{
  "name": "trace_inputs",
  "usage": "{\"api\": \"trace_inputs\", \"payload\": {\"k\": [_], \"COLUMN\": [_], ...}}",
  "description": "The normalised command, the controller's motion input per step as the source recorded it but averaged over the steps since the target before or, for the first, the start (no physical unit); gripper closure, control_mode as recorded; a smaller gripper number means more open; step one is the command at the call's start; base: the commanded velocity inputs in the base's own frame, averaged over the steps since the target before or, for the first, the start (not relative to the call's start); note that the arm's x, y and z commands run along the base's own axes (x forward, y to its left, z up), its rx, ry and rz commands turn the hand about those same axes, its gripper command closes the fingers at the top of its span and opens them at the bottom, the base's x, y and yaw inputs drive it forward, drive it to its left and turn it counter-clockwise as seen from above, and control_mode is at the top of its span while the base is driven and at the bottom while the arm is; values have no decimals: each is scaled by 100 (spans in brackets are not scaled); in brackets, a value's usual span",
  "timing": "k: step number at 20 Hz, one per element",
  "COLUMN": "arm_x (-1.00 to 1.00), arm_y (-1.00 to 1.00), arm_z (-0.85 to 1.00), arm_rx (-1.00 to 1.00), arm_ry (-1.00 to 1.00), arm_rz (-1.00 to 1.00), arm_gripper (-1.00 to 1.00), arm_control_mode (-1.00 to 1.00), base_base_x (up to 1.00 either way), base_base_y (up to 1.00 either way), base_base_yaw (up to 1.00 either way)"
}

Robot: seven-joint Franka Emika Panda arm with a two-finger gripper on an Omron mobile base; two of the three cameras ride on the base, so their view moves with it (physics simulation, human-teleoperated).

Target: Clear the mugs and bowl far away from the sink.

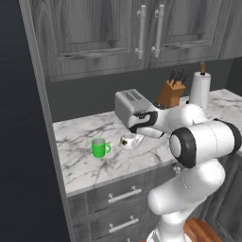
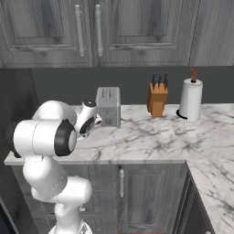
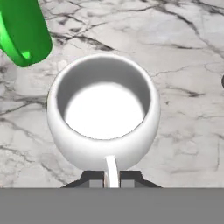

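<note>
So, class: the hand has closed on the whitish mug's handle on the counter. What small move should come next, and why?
Probably a short straight lift. The hand is shut on the whitish mug by its handle, the mug sits on the marble counter, and the green mug stands close beside it, so rising first avoids knocking it.

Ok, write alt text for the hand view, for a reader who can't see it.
A rounded whitish mug, seen from above with its pale inside empty, stands on a marble counter; the pincer at the bottom edge is shut on its thin white handle. Part of a bright green mug shows in the top left corner.
</note>
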Motion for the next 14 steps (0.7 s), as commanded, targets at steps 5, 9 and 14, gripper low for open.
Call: {"api": "trace_inputs", "payload": {"k": [5, 9, 14], "arm_x": [77, 44, 16], "arm_y": [37, 35, 5], "arm_z": [-42, -41, -44], "arm_rx": [-8, -11, -9], "arm_ry": [0, 0, 0], "arm_rz": [0, 0, 1], "arm_gripper": [100, 100, 100], "arm_control_mode": [-100, -100, -100], "base_base_x": [0, 0, 0], "base_base_y": [0, 0, 0], "base_base_yaw": [0, 0, 0]}}
